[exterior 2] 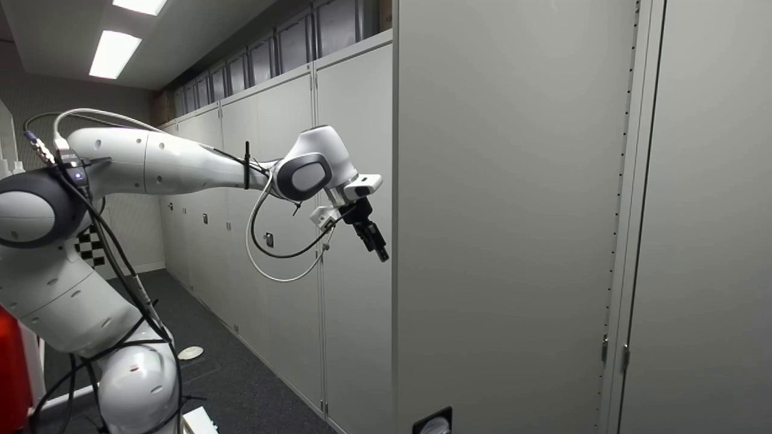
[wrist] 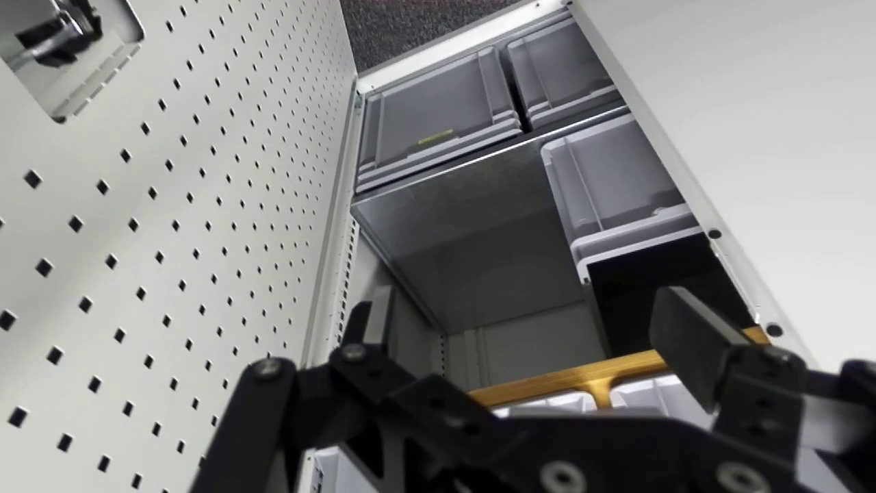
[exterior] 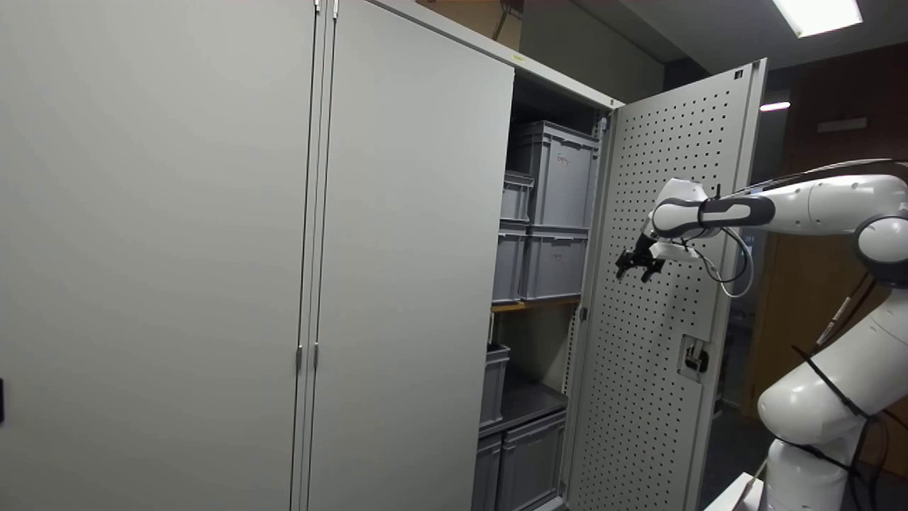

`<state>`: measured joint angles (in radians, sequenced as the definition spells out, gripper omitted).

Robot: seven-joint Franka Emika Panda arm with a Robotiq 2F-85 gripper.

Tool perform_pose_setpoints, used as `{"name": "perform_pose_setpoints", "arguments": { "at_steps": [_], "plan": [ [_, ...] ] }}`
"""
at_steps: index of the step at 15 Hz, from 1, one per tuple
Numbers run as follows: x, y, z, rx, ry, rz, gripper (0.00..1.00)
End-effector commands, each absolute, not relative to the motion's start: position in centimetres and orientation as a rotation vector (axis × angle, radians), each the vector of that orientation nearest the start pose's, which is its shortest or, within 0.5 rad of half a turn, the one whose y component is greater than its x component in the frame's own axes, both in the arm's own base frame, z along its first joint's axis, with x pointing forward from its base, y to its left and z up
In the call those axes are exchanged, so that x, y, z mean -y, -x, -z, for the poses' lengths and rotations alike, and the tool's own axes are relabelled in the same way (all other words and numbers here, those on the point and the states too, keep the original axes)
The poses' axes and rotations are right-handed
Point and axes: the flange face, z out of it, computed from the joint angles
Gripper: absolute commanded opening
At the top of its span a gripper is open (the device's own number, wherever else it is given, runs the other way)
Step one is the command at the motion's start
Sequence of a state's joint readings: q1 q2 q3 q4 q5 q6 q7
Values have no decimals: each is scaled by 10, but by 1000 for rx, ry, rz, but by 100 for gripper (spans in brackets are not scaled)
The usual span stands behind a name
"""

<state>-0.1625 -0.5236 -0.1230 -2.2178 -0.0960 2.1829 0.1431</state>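
One end effector (wrist: 527,318); one perforated door (wrist: 188,243)

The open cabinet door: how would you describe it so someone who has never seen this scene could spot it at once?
In an exterior view, find the tall grey cabinet with grey bins stacked inside. Right of those bins, the open door stands swung outward, with the pincer in front of it. Unlike the smooth panel left of the bins, its visible face is perforated in row after row.
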Motion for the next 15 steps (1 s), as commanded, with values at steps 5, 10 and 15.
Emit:
{"name": "perform_pose_setpoints", "arguments": {
  "at_steps": [5, 10, 15],
  "plan": [
    [115, -413, -635, -326, 2964, 928, 100],
    [108, -421, -635, -357, 2954, 889, 100],
    [106, -421, -633, -358, 2942, 886, 100]
  ]
}}
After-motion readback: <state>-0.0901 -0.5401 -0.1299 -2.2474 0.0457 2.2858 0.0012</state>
